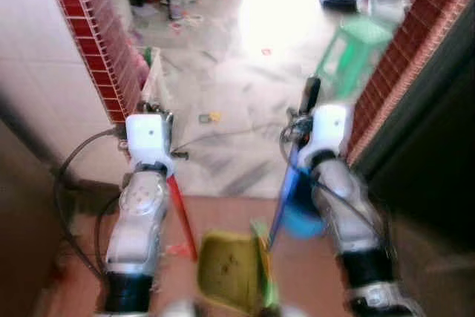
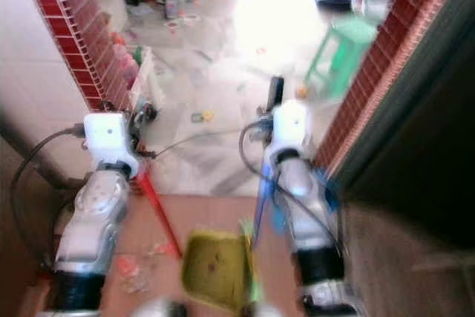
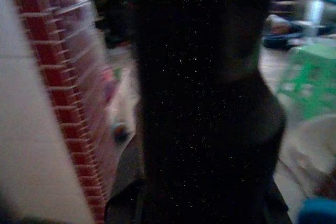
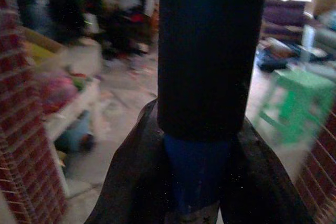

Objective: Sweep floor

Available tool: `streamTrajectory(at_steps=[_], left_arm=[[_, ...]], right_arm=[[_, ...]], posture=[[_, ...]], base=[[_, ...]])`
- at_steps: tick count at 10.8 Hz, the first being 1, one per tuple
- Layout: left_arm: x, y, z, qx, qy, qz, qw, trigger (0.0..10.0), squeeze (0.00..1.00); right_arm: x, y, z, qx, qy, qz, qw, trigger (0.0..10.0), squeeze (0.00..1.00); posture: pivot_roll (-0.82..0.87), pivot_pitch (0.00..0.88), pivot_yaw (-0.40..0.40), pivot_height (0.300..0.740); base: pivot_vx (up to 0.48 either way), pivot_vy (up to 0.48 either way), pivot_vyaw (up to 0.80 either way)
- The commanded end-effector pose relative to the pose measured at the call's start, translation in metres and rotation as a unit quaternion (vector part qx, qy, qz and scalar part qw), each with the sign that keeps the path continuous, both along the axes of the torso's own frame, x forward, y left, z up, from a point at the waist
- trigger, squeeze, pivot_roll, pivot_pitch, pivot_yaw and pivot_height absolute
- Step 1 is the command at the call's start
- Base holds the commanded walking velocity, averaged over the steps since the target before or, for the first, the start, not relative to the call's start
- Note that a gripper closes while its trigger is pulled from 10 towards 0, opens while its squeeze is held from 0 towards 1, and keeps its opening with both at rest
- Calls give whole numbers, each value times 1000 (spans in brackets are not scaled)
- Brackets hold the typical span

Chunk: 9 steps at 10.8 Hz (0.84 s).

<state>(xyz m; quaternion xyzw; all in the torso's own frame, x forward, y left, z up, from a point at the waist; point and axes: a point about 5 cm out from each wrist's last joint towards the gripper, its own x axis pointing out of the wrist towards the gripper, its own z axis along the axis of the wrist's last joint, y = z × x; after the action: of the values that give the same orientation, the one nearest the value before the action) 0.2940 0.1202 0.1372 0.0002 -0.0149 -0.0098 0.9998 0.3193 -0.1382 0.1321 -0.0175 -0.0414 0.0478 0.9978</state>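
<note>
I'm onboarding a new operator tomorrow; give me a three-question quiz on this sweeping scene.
1. True or false: the left gripper holds the red handle.
2. Which colour is the handle in the right gripper? A) blue B) yellow C) white
3. Fill in: the green stool stands near the ____ brick wall, on the robot's right.

Key:
1. True; the handle runs down from it toward the yellow-green dustpan.
2. A; the blue handle sits between its fingers.
3. red
</note>
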Motion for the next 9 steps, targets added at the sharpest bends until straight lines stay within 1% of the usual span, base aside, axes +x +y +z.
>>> streamTrajectory(at_steps=[1,2,3,5,6,7,8,9], left_arm=[[2,4,20,5,-46,5,999,10000,0],[2,4,22,5,-50,9,999,10000,0],[4,7,25,4,-61,32,998,10000,0],[5,9,25,4,-63,45,997,10000,0],[5,12,23,12,-66,63,996,10000,0],[8,12,18,13,-65,77,995,10000,0],[13,10,18,21,-77,80,994,10000,0],[22,13,19,38,-84,121,988,10000,0]], right_arm=[[3,3,8,-18,-20,-1,1000,10000,0],[4,2,8,-21,-21,-3,1000,10000,0],[4,2,9,-26,-25,-5,999,10000,0],[5,1,11,-33,-32,-4,999,10000,0],[4,3,13,-35,-43,9,998,10000,0],[4,5,16,-40,-55,29,997,10000,0],[6,7,20,-37,-64,47,996,10000,0],[7,10,28,-47,-84,78,992,10000,0]], posture=[[0,3,-20,740],[-1,2,-20,740],[-3,2,-20,740],[-4,8,-22,740],[-4,9,-21,740],[2,16,-25,740],[-2,21,-25,740],[-9,35,-22,740]], base=[[0,0,0],[0,0,0],[0,0,0],[0,0,0],[0,0,0],[0,0,0],[0,0,0],[0,0,0]])
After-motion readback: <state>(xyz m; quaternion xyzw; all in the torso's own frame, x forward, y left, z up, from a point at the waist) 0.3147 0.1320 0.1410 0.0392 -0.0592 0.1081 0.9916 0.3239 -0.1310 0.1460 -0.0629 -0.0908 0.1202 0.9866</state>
